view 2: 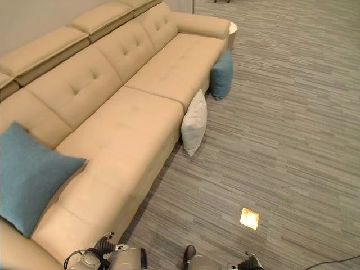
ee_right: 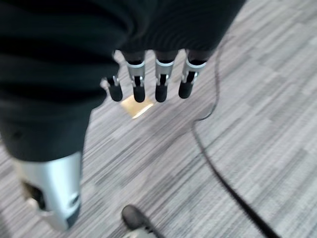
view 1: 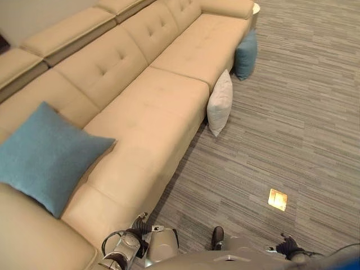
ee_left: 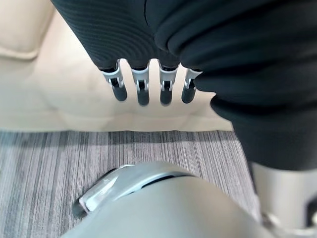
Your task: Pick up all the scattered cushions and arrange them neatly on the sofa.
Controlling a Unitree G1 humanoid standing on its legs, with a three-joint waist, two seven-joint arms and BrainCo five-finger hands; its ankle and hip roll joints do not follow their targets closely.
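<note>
A long beige sofa (view 1: 140, 107) runs from near left to far right. One blue cushion (view 1: 48, 154) leans against its backrest at the near end. On the carpet, a white cushion (view 1: 220, 102) stands propped against the sofa's front. A second blue cushion (view 1: 246, 54) stands on the floor farther along, by the sofa's far end. My left hand (ee_left: 142, 91) hangs low beside the sofa's near front, fingers straight and empty. My right hand (ee_right: 162, 84) hangs over bare carpet, fingers also straight with nothing in them. Both hands are far from the floor cushions.
Grey striped carpet (view 1: 292, 124) spreads to the right of the sofa. A small brass floor plate (view 1: 278, 199) is set into it near me. A white round side table (view 1: 256, 8) peeks out past the sofa's far arm.
</note>
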